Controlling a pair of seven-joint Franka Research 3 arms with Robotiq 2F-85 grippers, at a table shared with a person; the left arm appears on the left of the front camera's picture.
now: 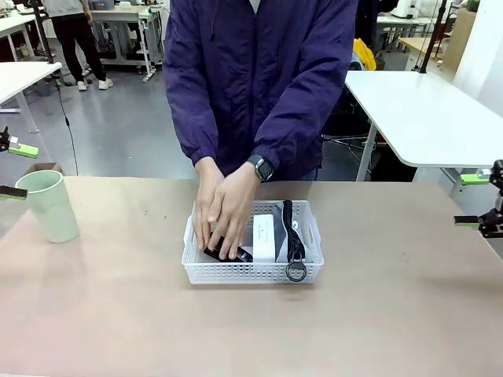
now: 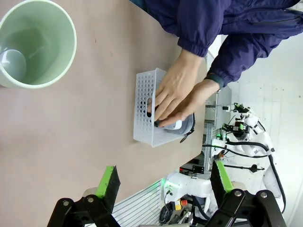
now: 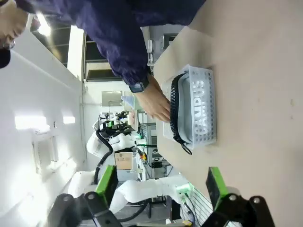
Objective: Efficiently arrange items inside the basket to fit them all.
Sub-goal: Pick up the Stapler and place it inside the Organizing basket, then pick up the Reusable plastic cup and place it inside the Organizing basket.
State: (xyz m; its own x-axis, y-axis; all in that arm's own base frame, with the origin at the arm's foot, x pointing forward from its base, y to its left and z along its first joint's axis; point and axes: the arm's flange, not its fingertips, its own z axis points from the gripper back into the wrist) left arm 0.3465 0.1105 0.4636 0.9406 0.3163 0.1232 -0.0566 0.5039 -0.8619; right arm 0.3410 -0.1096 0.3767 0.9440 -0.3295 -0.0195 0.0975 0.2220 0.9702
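Basket: lower centre of the front view, three items packed side by side inside.
Person's hands: overlapped, fingers extended over the basket's left part, seemingly pressing the stapler down flat to save room; an actual grasp cannot be made out.
Left gripper: jaws spread wide, empty.
Right gripper: likewise spread, empty.
Cup: upright on the table at far left, outside the basket, probably last to fit.
Pouch: on edge along the right wall.
Clock: on edge, middle.
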